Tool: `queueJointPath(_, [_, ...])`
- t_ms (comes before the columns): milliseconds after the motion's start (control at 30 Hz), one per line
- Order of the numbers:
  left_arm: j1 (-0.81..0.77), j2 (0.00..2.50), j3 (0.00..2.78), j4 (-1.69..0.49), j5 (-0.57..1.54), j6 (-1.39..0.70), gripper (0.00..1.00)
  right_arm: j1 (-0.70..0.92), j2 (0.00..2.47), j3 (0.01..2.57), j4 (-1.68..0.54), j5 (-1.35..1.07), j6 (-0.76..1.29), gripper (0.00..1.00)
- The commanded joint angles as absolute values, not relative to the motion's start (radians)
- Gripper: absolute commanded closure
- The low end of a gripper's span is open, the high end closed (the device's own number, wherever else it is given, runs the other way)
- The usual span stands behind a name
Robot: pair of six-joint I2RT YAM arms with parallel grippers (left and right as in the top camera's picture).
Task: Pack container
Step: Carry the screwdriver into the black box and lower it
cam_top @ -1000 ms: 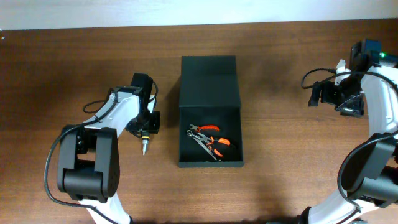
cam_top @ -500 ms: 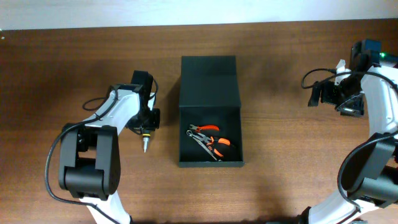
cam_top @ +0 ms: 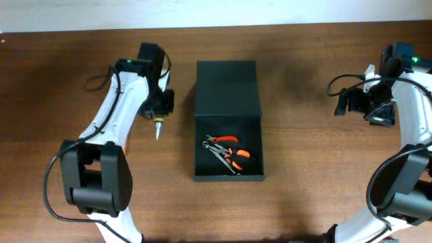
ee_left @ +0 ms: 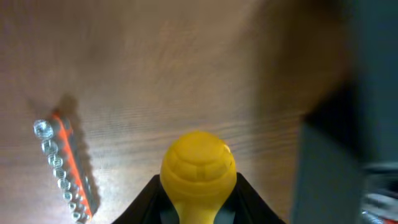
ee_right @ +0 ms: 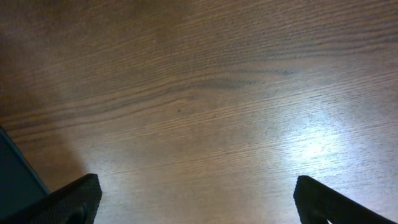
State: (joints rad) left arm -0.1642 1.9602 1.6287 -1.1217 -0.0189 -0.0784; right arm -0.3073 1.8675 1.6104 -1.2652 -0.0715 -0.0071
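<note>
While the left fingers (cam_top: 159,113) pinch a tool's ribbed, domed yellow handle (ee_left: 199,167), the right fingers (cam_top: 343,102) gape empty; the matte black rectangular container (cam_top: 228,145) sits mid-bench (cam_top: 304,189), flap open.

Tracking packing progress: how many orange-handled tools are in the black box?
2, both inside the container: the upper pliers near the middle, the lower pliers just down-right, overlapping it. Smaller ones underneath could be hidden.
</note>
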Motion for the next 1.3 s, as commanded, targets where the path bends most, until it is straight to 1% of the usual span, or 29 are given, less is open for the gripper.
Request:
queueJointPath(0, [-0.245,1.892,1.749,-1.159,0.074,0.03,0.86,-0.308,1.859,1.608,-1.262,-0.07,-0.006,0.01])
queueJointPath(100, [-0.327,1.866,1.8,-1.162,0.12,0.094,0.86,-0.308,1.859,1.608,-1.262,-0.07,-0.006,0.01])
queueJointPath(233, [-0.45,1.851,1.815,-1.136,0.153,0.1,0.86,-0.308,1.859,1.608,-1.262,-0.07,-0.006,0.01])
queueJointPath(333, [-0.528,1.857,1.815,-1.127,0.149,0.101,0.86,-0.308,1.859,1.608,-1.263,-0.07,-0.006,0.01])
queueJointPath(467, [-0.595,1.859,1.814,-1.121,0.11,0.108,0.86,-0.308,1.859,1.608,-1.262,-0.07,-0.006,0.01])
queueJointPath(800, [-0.613,1.933,1.758,-1.139,0.121,0.174,0.86,-0.308,1.859,1.608,-1.262,-0.07,-0.006,0.01])
queueJointPath(1000, [-0.615,1.992,1.718,-1.142,0.249,0.174,0.86,-0.308,1.859,1.608,-1.262,-0.07,-0.006,0.01])
queueJointPath(1267, [-0.614,2.045,1.706,-1.13,0.245,0.174,0.81,-0.308,1.859,1.608,-1.262,-0.07,-0.006,0.01])
